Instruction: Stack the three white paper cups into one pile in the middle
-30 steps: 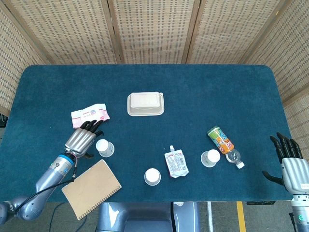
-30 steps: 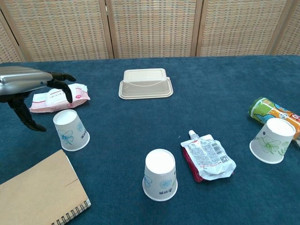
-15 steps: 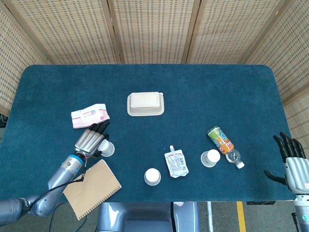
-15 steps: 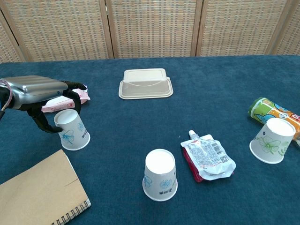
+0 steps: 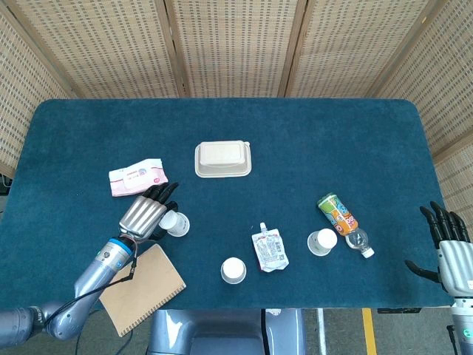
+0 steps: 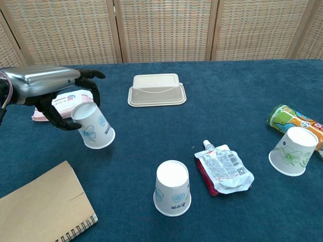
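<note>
Under my left hand (image 6: 48, 91) the gripped cup (image 6: 93, 126) hangs tilted, ready to cap the middle cup (image 6: 172, 188) off to its right, while my right hand (image 5: 451, 248) waits open

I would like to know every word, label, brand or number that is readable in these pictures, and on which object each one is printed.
No text can be read for certain.
Pouch: small print on the label, too small to read.
Bottle: colourful label, lettering blurred.
Pink packet: printing too small.
Middle cup: blue mark with tiny print, unreadable.
Notebook and lidded box: no text visible.
</note>
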Robot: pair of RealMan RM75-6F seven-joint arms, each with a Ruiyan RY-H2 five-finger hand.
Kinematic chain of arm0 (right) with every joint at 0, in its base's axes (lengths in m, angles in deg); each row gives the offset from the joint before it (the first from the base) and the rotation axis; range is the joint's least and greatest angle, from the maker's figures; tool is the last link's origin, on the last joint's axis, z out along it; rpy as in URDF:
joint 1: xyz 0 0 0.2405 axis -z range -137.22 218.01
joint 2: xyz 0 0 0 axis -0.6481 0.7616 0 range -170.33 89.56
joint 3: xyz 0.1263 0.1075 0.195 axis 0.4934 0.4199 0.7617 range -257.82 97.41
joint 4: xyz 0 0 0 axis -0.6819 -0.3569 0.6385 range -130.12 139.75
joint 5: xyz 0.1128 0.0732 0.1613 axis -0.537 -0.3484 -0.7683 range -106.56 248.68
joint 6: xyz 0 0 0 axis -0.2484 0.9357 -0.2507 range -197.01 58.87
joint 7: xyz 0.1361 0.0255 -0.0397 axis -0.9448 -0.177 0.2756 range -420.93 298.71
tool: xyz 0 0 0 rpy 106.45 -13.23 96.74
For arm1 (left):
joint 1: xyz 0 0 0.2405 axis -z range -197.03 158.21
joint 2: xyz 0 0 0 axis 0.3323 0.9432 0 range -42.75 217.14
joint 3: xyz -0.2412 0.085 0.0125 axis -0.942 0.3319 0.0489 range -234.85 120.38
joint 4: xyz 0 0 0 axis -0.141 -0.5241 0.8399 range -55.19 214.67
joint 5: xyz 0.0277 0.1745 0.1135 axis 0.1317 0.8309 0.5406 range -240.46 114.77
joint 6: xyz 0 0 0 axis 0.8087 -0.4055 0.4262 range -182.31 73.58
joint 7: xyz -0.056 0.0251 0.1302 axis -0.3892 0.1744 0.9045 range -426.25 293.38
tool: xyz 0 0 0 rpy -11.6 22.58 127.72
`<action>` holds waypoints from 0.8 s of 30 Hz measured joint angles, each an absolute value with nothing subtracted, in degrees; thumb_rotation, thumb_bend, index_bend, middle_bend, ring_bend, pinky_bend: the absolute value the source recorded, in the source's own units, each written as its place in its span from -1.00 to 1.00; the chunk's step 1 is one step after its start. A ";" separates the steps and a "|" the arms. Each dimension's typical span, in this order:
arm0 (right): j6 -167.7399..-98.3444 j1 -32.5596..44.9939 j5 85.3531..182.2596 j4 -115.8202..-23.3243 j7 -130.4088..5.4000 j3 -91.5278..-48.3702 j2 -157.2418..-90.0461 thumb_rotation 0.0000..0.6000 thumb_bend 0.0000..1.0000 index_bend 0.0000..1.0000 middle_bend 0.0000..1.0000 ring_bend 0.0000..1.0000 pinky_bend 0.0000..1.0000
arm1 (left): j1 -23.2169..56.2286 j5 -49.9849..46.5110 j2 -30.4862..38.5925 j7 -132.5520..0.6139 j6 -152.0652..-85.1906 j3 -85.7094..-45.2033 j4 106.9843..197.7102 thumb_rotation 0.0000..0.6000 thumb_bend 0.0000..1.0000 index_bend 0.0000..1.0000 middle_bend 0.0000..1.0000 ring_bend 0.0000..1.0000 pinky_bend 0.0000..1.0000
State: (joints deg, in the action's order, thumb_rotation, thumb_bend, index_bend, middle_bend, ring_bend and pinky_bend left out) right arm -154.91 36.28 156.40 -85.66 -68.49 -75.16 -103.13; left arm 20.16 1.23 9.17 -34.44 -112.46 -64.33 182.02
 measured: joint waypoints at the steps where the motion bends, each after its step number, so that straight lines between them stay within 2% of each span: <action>1: -155.01 36.32 156.40 -85.68 -68.56 -75.13 -103.10 1.00 -1.00 -1.00 -1.00 -1.00 -1.00 | 20.02 2.69 8.98 -35.46 -113.03 -64.41 182.32 1.00 -0.35 -0.19 -1.00 -1.00 -0.80; 6: -155.53 36.58 156.23 -85.78 -69.20 -74.88 -102.82 1.00 -1.00 -1.00 -1.00 -1.00 -1.00 | 19.41 10.87 6.62 -43.45 -115.56 -64.48 183.07 1.00 -0.35 -0.18 -1.00 -1.00 -0.80; 11: -155.83 36.74 155.93 -85.71 -69.87 -74.58 -102.61 1.00 -1.00 -1.00 -1.00 -1.00 -1.00 | 19.56 14.63 3.85 -49.22 -115.92 -64.31 184.41 1.00 -0.35 -0.18 -1.00 -1.00 -0.80; 24: -156.38 37.13 155.18 -85.58 -70.92 -74.01 -102.23 1.00 -1.00 -1.00 -1.00 -1.00 -1.00 | 20.84 11.27 3.44 -55.33 -110.95 -64.33 189.26 1.00 -0.38 -0.17 -1.00 -1.00 -0.80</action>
